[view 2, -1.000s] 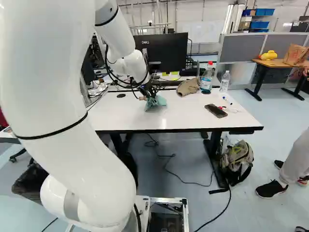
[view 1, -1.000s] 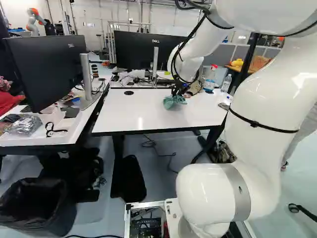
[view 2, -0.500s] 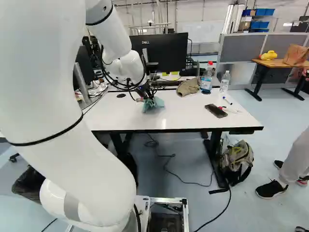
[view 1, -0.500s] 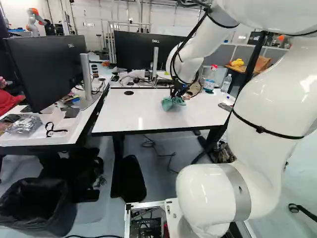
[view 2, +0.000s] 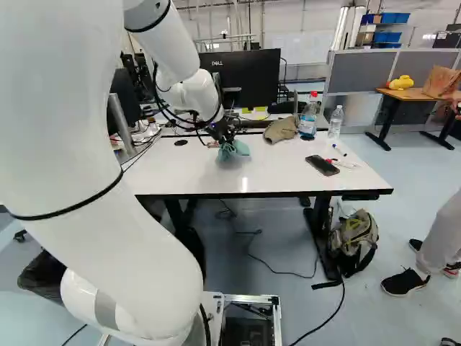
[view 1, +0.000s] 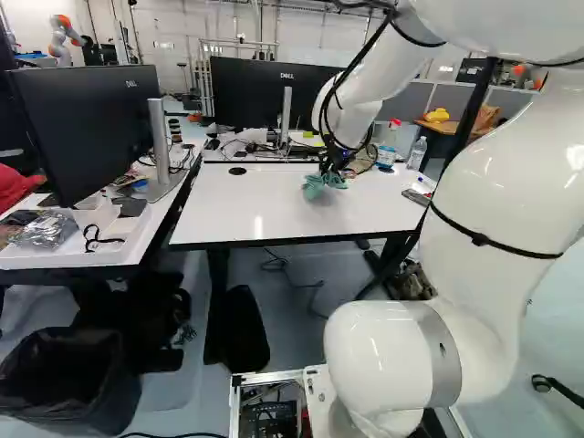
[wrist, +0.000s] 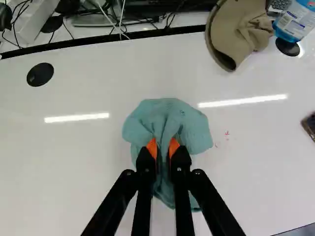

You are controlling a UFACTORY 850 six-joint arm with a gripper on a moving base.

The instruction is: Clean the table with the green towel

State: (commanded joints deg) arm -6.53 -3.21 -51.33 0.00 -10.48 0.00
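Edging toward the hat (wrist: 241, 27), the tool (wrist: 163, 145) has carried the towel (wrist: 170, 115) a little across or over the table (wrist: 64, 172) since the last pictures, while the base has stood where it was. That looks like part of a wiping stroke, though whether the cloth presses firmly I cannot tell. Red marks (wrist: 227, 135) show on the robot's side of the hat, just beside the towel, so the stroke probably needs to reach further over them. The tool is closed on the bunched towel, a fold pinched between its slightly parted fingers, left of the hat and nearer the robot.
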